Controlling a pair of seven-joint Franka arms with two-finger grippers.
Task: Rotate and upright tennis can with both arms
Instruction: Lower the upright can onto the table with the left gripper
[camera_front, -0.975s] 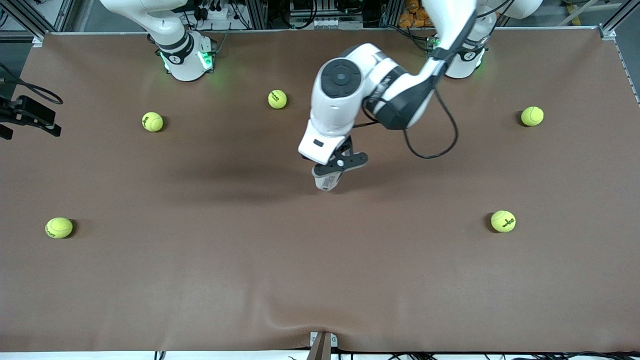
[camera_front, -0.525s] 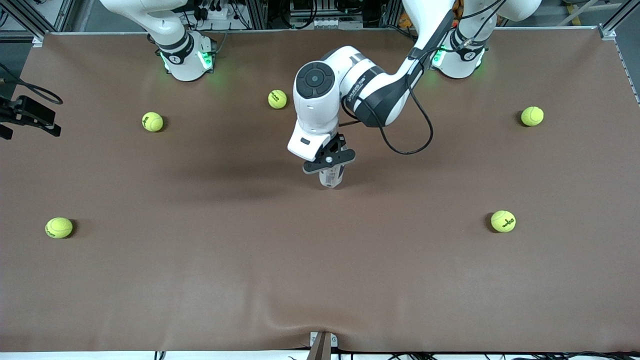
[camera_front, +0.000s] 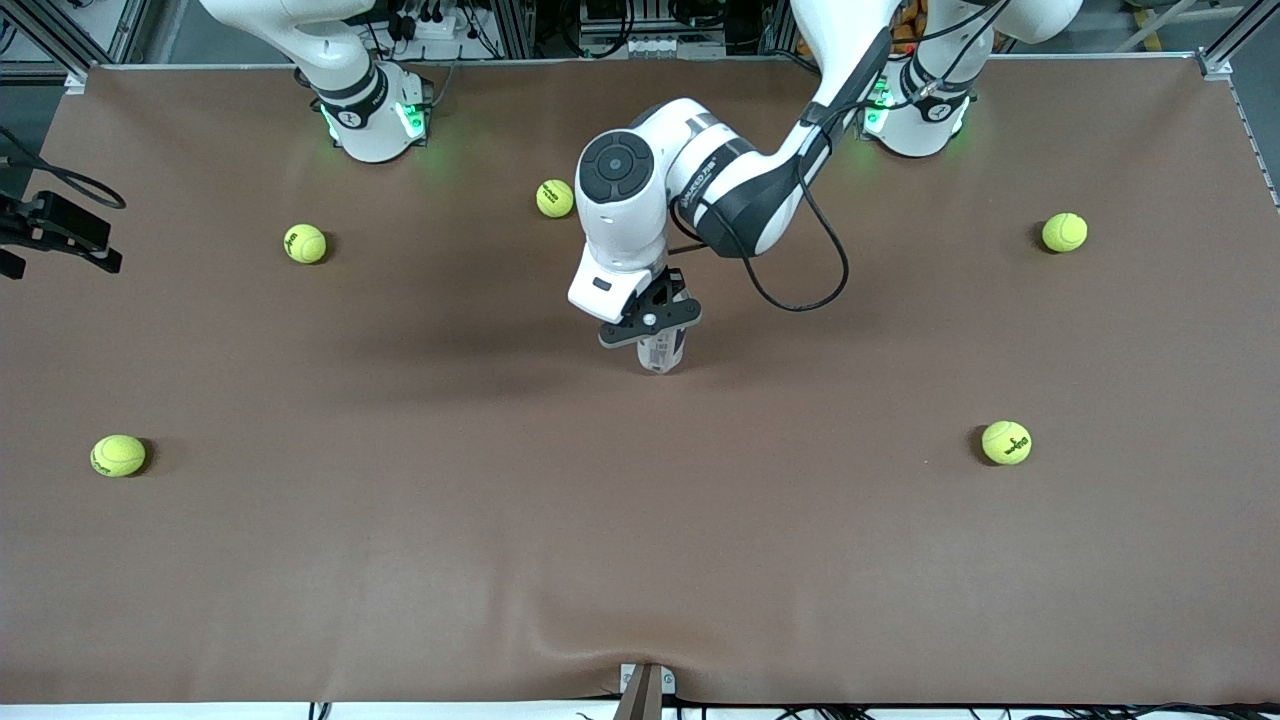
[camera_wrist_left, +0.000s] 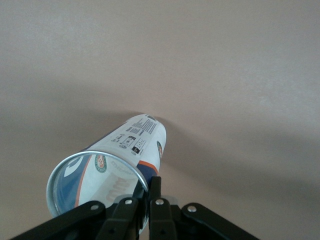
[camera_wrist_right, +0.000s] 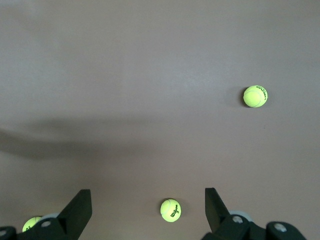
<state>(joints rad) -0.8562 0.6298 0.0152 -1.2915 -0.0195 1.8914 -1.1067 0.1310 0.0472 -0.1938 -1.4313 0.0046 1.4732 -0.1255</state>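
The tennis can (camera_front: 661, 354) is a white tube with blue and orange print and a metal rim. Its lower end rests on the brown table mid-table and it stands close to upright. My left gripper (camera_front: 650, 322) is over it, shut on the wall at its open rim. In the left wrist view the can (camera_wrist_left: 127, 150) runs away from the gripper (camera_wrist_left: 149, 184), one finger inside the rim and one outside. My right gripper (camera_wrist_right: 147, 210) is open and empty, high over the table; its fingers show at the left edge of the front view.
Several yellow-green tennis balls lie scattered: one (camera_front: 555, 198) by the left arm's elbow, others (camera_front: 305, 243), (camera_front: 1064, 232), (camera_front: 1006, 442), (camera_front: 118, 455). My right gripper (camera_front: 60, 235) sticks in at the right arm's end. A cable (camera_front: 800, 270) hangs from the left arm.
My left gripper has shifted a little toward the right arm's end with the can's rim in it, and the can has tipped closer to upright. The balls have not moved.
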